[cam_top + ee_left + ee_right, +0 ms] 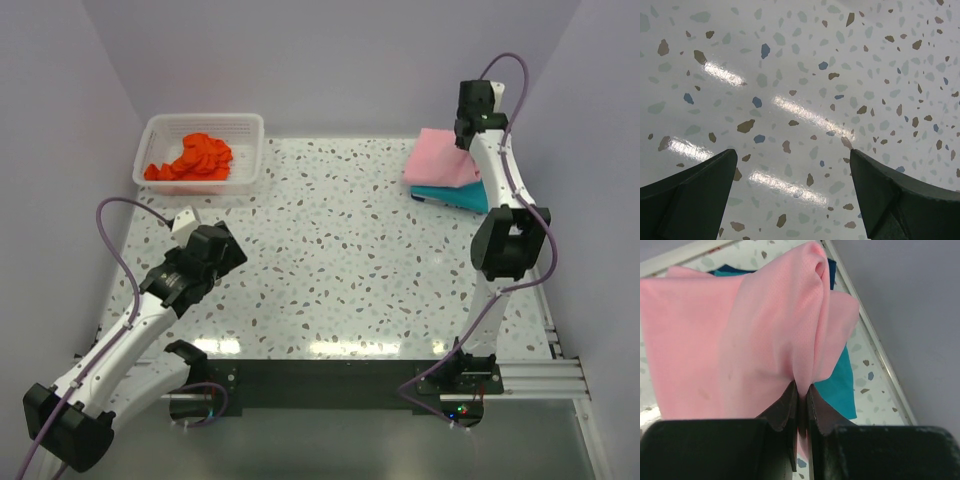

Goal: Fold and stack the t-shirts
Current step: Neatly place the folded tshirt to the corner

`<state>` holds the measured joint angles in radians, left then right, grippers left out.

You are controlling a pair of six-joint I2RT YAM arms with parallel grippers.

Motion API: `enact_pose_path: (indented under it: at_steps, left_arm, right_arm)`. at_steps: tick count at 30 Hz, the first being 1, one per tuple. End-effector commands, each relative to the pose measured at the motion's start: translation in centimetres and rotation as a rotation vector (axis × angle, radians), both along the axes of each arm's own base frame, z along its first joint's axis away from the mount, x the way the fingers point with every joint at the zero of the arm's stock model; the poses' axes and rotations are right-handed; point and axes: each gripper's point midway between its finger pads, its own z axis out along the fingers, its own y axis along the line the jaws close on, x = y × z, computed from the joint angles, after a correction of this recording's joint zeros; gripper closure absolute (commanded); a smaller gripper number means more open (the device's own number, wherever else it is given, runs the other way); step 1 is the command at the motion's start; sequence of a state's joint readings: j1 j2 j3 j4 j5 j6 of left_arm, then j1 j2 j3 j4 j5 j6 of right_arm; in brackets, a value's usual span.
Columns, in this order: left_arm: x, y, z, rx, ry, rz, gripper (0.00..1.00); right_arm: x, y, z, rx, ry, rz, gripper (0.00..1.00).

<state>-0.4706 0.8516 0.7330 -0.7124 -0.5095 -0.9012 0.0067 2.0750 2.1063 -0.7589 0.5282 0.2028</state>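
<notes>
Tabletop (pixel 340 260), white with coloured flecks, seen from above with twelve o'clock at the far wall. At about two o'clock the right tool (pixel 801 387) has its jaws pressed almost together on a bunched fold of the light pink t-shirt (pixel 440 160). From that pinch the pink cloth spreads away toward seven o'clock as a roughly square folded panel with no clear long axis. It lies over the teal blue t-shirt (pixel 458 196), whose edge shows past the pink one's near side, toward six o'clock. The pink cloth is gathered and lifted at the pinch, so whether it rests flat on the teal one there cannot be told. At about ten o'clock a white mesh basket (pixel 200 121) holds the orange-red t-shirt (pixel 195 158), crumpled and unfolded. The left tool (pixel 793 150) hangs over bare tabletop at about nine o'clock, its jaws spread wide and holding nothing. The basket lies toward twelve o'clock from it, near but apart. The left arm is much the nearer to the orange-red shirt; the right arm is well apart from it, across the tabletop. The coming move probably turns on the pink shirt settling squarely over the teal one when released. Count: three t-shirts, one basket, two tools.
</notes>
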Motion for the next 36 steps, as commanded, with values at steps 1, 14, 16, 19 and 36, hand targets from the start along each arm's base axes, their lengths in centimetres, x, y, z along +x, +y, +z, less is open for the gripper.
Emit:
enact_pose_path:
  at_steps: [1,14,16,19,36]
  left_arm:
    - [0.8,0.1,1.2,-0.004,-0.046,0.014,0.0]
    - [0.9,0.3,1.0,0.01,-0.031,0.023,0.0]
    - [0.9,0.3,0.9,0.016,-0.026,0.024,0.0]
    - [0.9,0.3,0.9,0.017,-0.026,0.026,0.0]
    - [1.0,0.4,0.9,0.025,-0.018,0.029,0.0]
  right_arm:
    - [0.4,-0.2,-1.7,-0.015,0.009,0.019,1.0]
    - [0.9,-5.3,-5.3,-0.052,0.075,-0.049,1.0]
    - [0.9,-5.5,-5.3,-0.058,0.082,-0.048,1.0]
    - [0.9,-6.1,-5.5,-0.058,0.088,-0.053,1.0]
    - [1.4,-8.1,-5.8,-0.071,0.109,-0.058,1.0]
